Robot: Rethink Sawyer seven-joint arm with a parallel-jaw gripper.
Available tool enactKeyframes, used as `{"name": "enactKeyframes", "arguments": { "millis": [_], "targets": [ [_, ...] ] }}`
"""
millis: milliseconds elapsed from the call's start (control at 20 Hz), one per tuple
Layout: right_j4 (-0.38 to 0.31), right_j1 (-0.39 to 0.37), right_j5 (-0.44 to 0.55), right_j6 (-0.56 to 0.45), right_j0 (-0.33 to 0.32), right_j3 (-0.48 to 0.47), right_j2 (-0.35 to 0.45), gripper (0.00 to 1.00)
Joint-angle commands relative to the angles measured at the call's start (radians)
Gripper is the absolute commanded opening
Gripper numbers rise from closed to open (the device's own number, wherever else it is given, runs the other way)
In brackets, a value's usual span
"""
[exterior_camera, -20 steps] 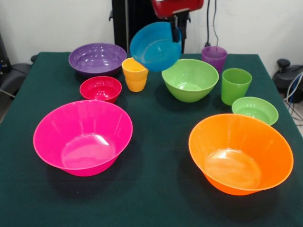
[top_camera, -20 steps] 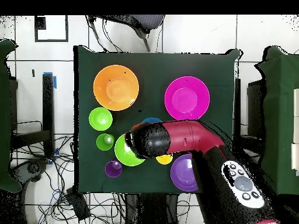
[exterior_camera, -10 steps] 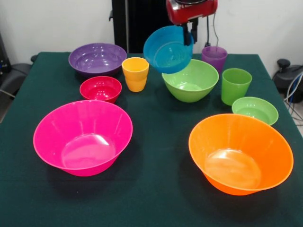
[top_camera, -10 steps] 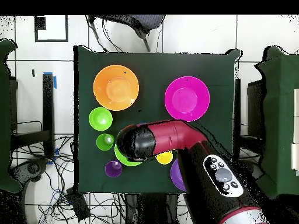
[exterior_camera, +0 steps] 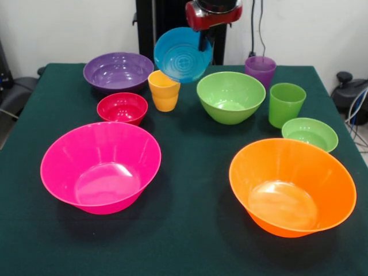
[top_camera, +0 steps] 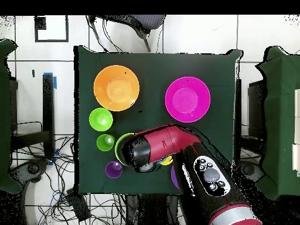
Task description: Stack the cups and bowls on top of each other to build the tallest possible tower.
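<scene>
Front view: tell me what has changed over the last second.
The small blue plastic bowl, hanging tilted from the pincer by its rim, swung right over the medium green plastic bowl, then back left and tipped further to face the camera. It now hangs above the yellow-orange plastic cup, clear of the table. Nothing was let go. The other bowls and cups stayed put.

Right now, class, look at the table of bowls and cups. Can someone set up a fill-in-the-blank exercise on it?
1. The gripper holds the ____ bowl in the air, tilted.
2. The yellow-orange cup stands beside the small ____ bowl.
3. The green cup stands in front of the ____ cup.
4. Nearest the camera in the front view are the pink bowl and the ____ bowl.

Missing words: blue; red; purple; orange
</scene>
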Motion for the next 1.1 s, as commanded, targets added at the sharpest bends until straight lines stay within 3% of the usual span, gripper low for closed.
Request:
{"name": "enactKeyframes", "arguments": {
  "millis": [50, 550, 950, 1100],
  "targets": [
    [-0.074, 0.089, 0.009, 0.014, 0.027, -0.063, -0.042, 0.00],
    [-0.061, 0.073, -0.026, 0.013, 0.022, -0.044, -0.039, 0.00],
    [0.011, 0.030, -0.289, 0.018, -0.100, 0.070, 0.052, 0.00],
    [0.032, -0.007, -0.333, -0.003, -0.149, 0.105, 0.100, 0.00]
  ]
}}
